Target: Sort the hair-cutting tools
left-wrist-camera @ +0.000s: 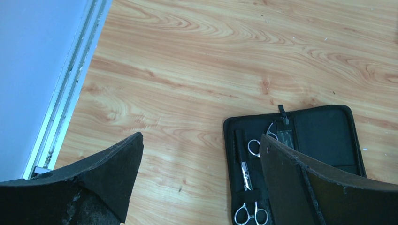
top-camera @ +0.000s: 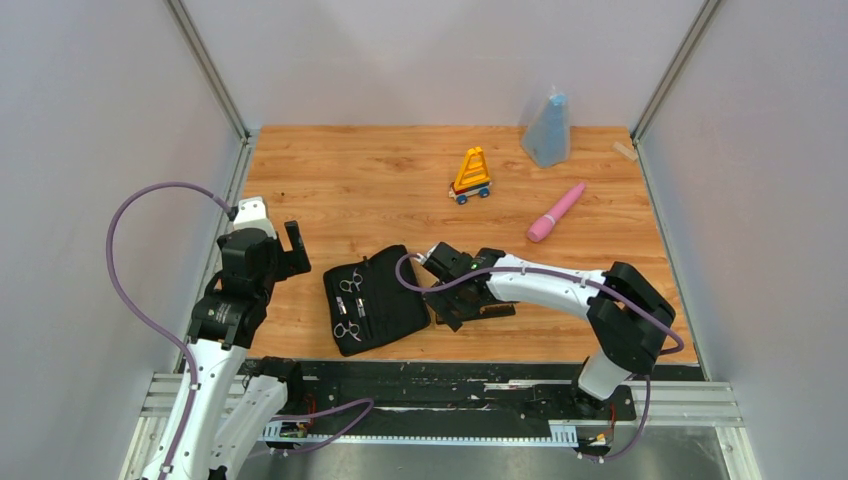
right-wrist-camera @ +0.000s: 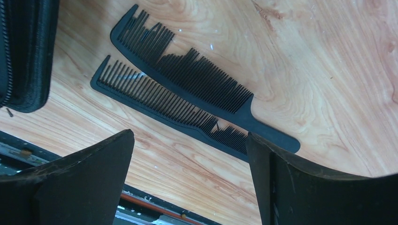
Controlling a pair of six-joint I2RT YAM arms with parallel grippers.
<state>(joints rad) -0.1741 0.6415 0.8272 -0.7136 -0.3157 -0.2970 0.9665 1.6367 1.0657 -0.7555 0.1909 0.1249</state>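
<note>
An open black zip case (top-camera: 385, 300) lies on the wooden table between the arms. Two silver scissors sit strapped inside it, one near its far end (top-camera: 350, 283) and one near its close end (top-camera: 347, 329); the left wrist view shows the closer pair (left-wrist-camera: 251, 214). In the right wrist view two black combs lie side by side on the wood, one with a handle (right-wrist-camera: 197, 79) and a plain one (right-wrist-camera: 155, 101). My right gripper (right-wrist-camera: 190, 136) hovers open just over them, holding nothing. My left gripper (left-wrist-camera: 201, 138) hangs open left of the case, also with nothing in it.
A yellow-orange wheeled toy (top-camera: 471, 176) and a pink tapered wand (top-camera: 556, 212) lie further back. A blue pouch (top-camera: 548, 130) stands at the back right. Grey walls close in both sides. The table's front edge and a black rail (right-wrist-camera: 141, 199) run just below the combs.
</note>
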